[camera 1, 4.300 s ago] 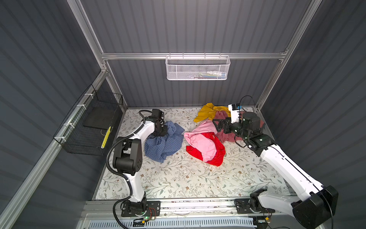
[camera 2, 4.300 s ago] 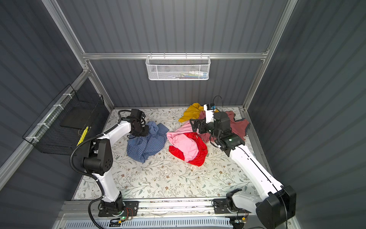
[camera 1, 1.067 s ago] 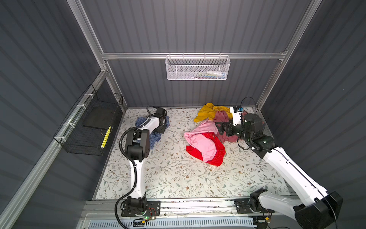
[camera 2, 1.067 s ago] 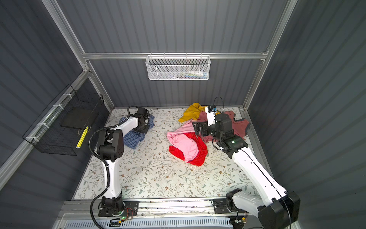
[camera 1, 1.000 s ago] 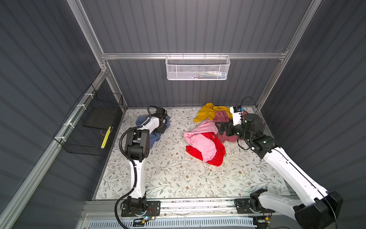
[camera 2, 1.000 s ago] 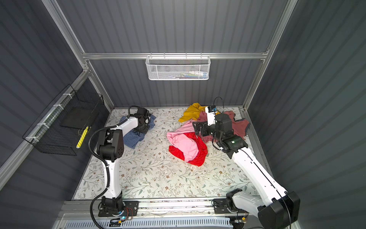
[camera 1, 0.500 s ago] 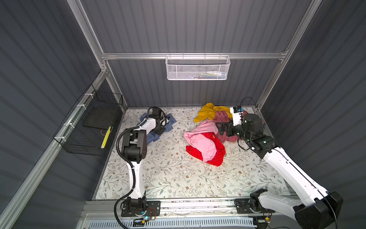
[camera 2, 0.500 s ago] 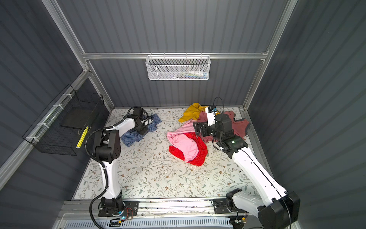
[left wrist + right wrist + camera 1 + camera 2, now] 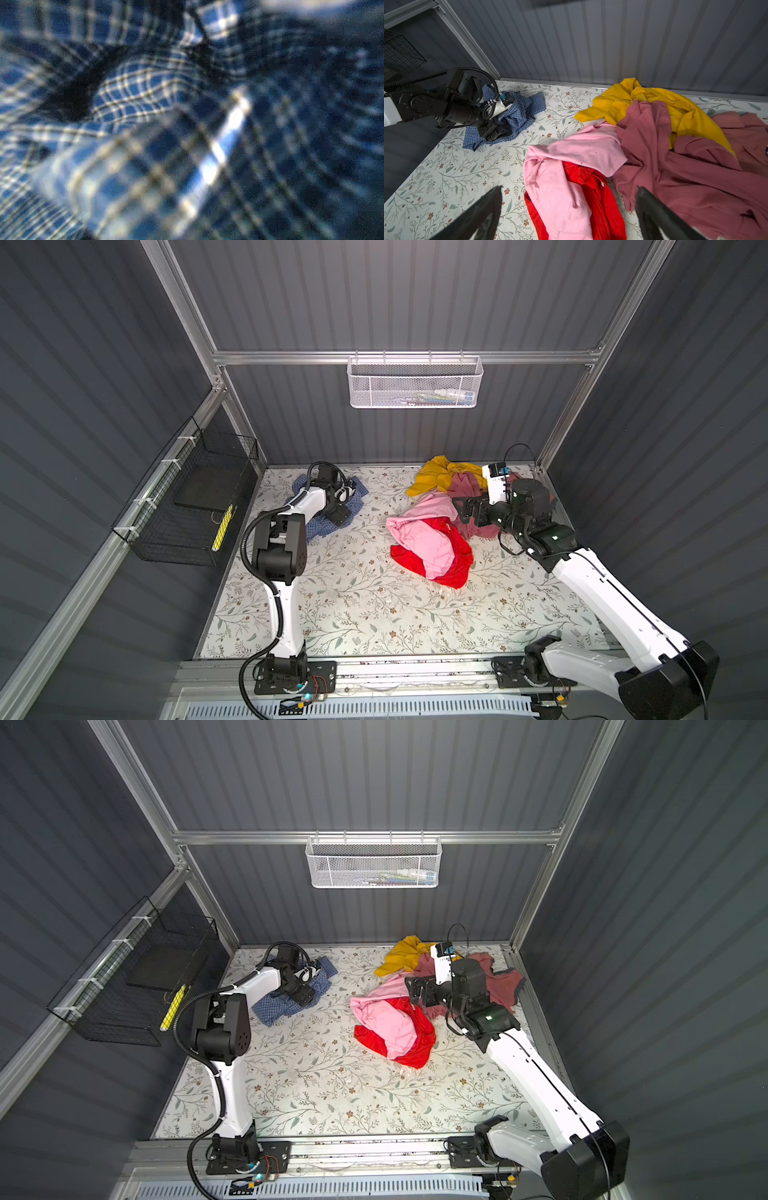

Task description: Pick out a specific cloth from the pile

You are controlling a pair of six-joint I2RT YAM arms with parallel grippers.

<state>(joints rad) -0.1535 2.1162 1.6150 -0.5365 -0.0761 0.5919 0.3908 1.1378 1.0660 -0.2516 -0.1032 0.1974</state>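
Here's the cloth [image 9: 316, 529], blue and white check, crumpled in the far-left corner of the floral table [image 9: 353, 605], well apart from the pile [image 9: 430, 541] over on the right. The left gripper [image 9: 338, 512] is down on top of it, touching the fabric, with shirt spilling out on both sides in both top views. Spread or pinching? Cannot tell: the jaws are sunk among folds, and the left wrist view shows only the cloth [image 9: 135, 93] as blurred check filling the whole picture. The right gripper [image 9: 569, 188] hangs above the pile's pink garment [image 9: 560, 158], its 2 fingers [image 9: 483, 212] spread wide, holding nothing. The left arm [image 9: 309, 502] hides part of the shirt, and the dusty-rose garment [image 9: 675, 176] runs off the right wrist view's edge.
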